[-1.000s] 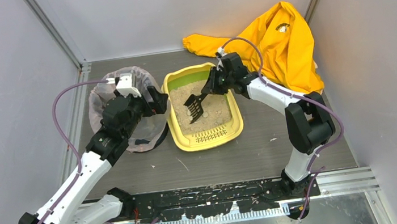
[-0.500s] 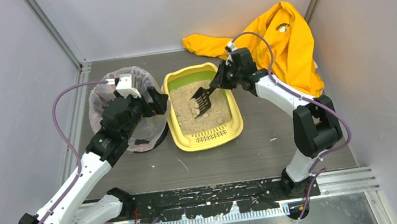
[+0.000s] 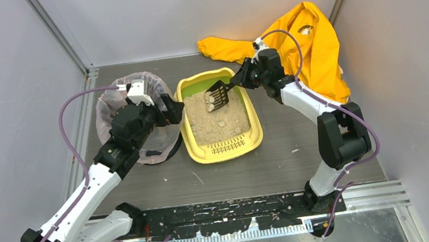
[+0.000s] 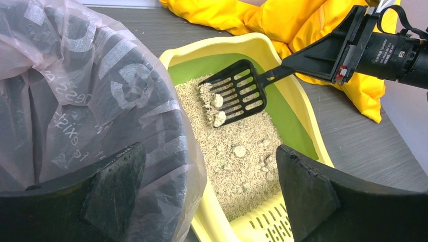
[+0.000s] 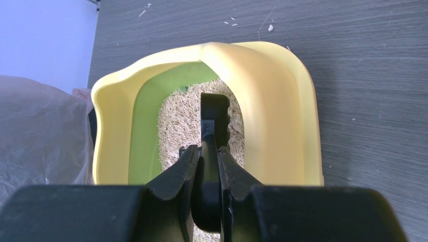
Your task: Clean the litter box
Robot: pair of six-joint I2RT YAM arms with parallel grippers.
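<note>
**A:** Status on the litter job?

**B:** Nearest first. Left pincer [image 3: 169,110] has its jaws spread wide and holds nothing. It sits at the rim of the round bin lined with a translucent plastic bag [image 3: 116,102], on the tray side. Can't tell if it touches the bag.

**A:** Tray?

**B:** The shallow yellow plastic litter box with green inner wall [image 3: 222,151] is mid-worktop [image 3: 284,158], just beside the bin, slotted lip toward the arm bases.

**A:** Scoop?

**B:** The small black slotted plastic scoop [image 4: 237,93] is above the tray's far end, carrying two pale clumps [image 4: 218,108] plus loose grains. Right pincer [image 5: 209,151] is clamped on its handle.

**A:** Progress?

**B:** Mid-job, I'd say. One load is picked up but not dumped, and it has to travel left to the bin. At least one more lump [image 4: 239,150] and smaller bits remain in the sand. Bag contents aren't visible.

**A:** Behind it?

**B:** A crumpled yellow fabric garment [image 3: 308,48] at back right, past the tray. Not involved.
</note>
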